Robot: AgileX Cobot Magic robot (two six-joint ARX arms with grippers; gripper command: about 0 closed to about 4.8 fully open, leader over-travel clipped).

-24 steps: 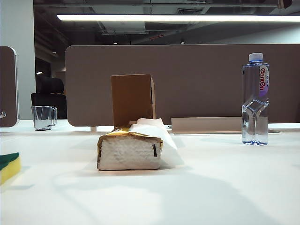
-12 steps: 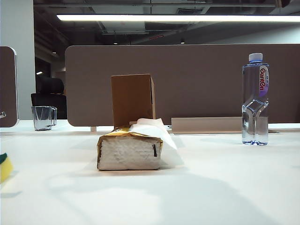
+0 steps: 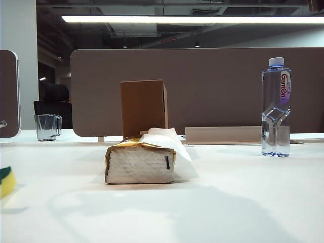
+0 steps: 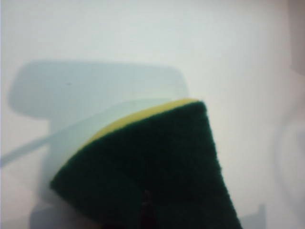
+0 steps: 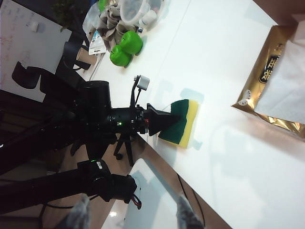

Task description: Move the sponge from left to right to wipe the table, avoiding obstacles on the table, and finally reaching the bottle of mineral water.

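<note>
One sponge (image 3: 6,181), one bottle (image 3: 276,107), two obstacles (image 3: 143,106).

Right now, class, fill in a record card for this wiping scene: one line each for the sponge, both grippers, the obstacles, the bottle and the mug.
sponge: yellow with green layer, at the table's left edge, clamped from its green side
left gripper: shut on the sponge
right gripper: fingertips apart, nothing between them, above the table edge
obstacles: tissue pack mid-table, cardboard box upright behind it
bottle of mineral water: upright, far right
glass mug: far left, at the back
</note>
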